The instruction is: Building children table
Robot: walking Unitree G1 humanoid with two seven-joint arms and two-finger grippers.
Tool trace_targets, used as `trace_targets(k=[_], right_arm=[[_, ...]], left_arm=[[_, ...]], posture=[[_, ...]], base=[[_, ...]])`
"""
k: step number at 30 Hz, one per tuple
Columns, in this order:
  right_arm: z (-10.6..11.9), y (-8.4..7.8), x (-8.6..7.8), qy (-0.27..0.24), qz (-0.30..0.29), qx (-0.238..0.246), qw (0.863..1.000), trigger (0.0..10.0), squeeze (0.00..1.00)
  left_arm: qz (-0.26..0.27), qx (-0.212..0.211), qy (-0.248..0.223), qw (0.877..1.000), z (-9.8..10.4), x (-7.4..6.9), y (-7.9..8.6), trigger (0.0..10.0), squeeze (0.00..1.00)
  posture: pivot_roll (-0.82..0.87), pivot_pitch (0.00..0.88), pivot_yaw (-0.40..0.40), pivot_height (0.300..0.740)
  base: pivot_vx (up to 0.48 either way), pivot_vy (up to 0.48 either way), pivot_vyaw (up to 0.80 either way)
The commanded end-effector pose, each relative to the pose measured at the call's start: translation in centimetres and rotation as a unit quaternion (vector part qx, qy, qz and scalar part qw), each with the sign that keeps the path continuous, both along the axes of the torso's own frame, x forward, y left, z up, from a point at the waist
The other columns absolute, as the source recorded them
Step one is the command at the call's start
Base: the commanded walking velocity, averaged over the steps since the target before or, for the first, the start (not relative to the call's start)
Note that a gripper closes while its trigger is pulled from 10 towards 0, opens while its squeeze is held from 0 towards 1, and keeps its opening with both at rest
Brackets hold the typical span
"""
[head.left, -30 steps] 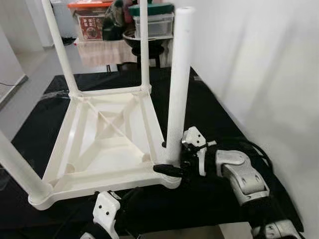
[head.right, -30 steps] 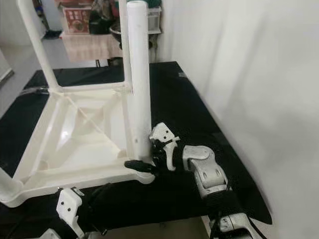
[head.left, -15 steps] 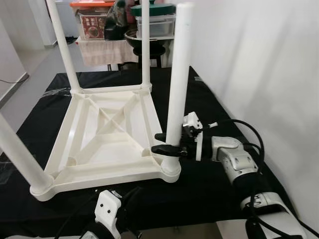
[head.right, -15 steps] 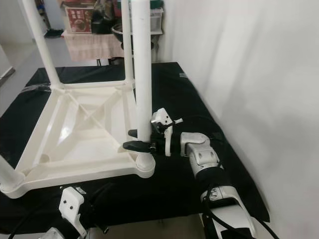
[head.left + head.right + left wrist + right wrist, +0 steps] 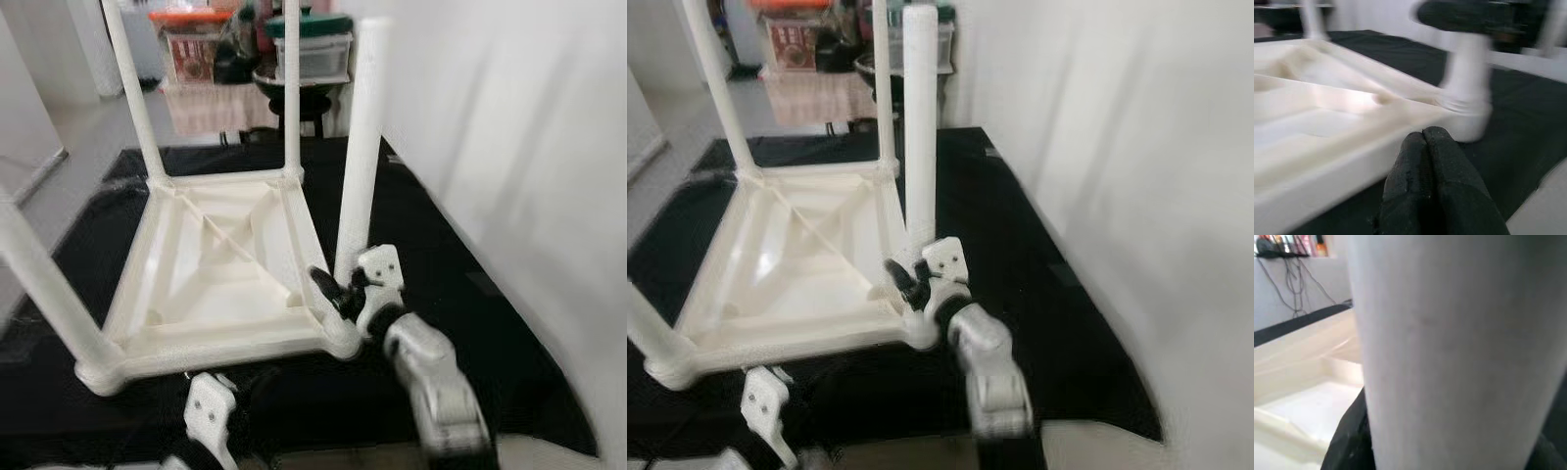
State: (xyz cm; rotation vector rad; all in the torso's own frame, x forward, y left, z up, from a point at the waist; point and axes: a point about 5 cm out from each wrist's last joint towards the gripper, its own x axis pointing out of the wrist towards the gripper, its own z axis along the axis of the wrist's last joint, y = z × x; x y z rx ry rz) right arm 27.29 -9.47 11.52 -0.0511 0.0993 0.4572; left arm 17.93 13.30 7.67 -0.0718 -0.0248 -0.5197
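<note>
The white children's table (image 5: 220,262) lies upside down on a black mat, its legs pointing up. My right gripper (image 5: 333,289) is at the foot of the near right leg (image 5: 359,147), just above the corner socket. In the right wrist view this leg (image 5: 1449,347) stands between the black fingers (image 5: 1349,440), which are shut on it. My left gripper (image 5: 1425,144) is low, in front of the table's near edge (image 5: 1327,161), shut on nothing. Its white wrist bracket (image 5: 210,411) sits below that edge.
The black mat (image 5: 480,333) covers the work top around the table. A white wall (image 5: 529,137) runs close along the right side. A stand with boxes and pots (image 5: 250,59) is behind the table. Pale floor (image 5: 83,137) lies at the back left.
The head camera has moved and the picture is now blurred. My right forearm has swung from the right side to nearer me, while its gripper stays at the foot of the leg.
</note>
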Motion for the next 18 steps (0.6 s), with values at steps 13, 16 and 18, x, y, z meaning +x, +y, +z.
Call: trace_targets(k=[13, 16, 18], right_arm=[[-1.0, 0.3, 1.0, 0.067, 0.081, 0.009, 0.994, 10.0, 1.00], [0.5, 0.5, 1.5, 0.042, 0.131, 0.020, 0.990, 10.0, 1.00], [2.0, 0.5, 2.1, 0.015, 0.197, 0.026, 0.980, 10.0, 1.00]], left_arm=[[-0.004, -0.001, 0.004, 1.000, -0.1, 0.7, -0.2, 10.0, 0.00], [-0.003, -0.001, 0.003, 1.000, -0.1, 0.8, -0.2, 10.0, 0.00], [-0.003, -0.002, 0.003, 1.000, -0.1, 0.9, -0.2, 10.0, 0.00]], posture=[[-0.07, 0.000, 0.020, 0.740], [-0.07, 0.000, 0.018, 0.740], [-0.07, 0.000, 0.013, 0.740]], base=[[0.000, 0.000, 0.00], [0.000, 0.000, 0.00], [0.000, 0.000, 0.00]])
